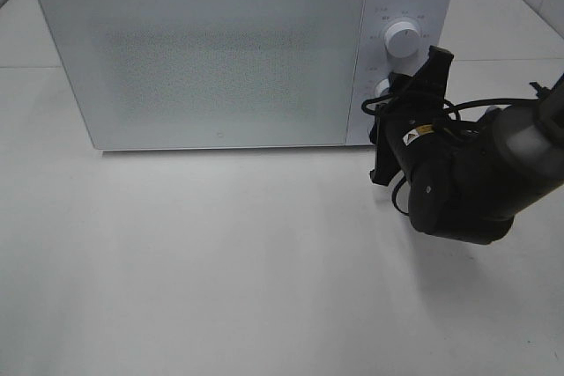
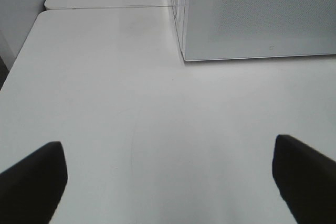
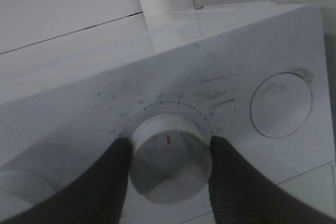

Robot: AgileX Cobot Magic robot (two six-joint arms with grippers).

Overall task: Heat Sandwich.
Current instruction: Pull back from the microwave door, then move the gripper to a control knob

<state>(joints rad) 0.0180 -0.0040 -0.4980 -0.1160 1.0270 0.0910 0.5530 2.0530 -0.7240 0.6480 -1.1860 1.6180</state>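
The white microwave stands at the back of the table with its frosted door shut. The sandwich is hidden or out of view. My right gripper is at the control panel, with its black fingers pressed on both sides of the lower white knob, which carries a small red mark. The upper knob is free. My left gripper is open and empty, high over the bare table, well back from the microwave's front left corner. It does not show in the exterior view.
A flat round button sits on the panel beside the held knob. The white table stretches out in front of the microwave. The right arm's dark body hangs over the table's right side.
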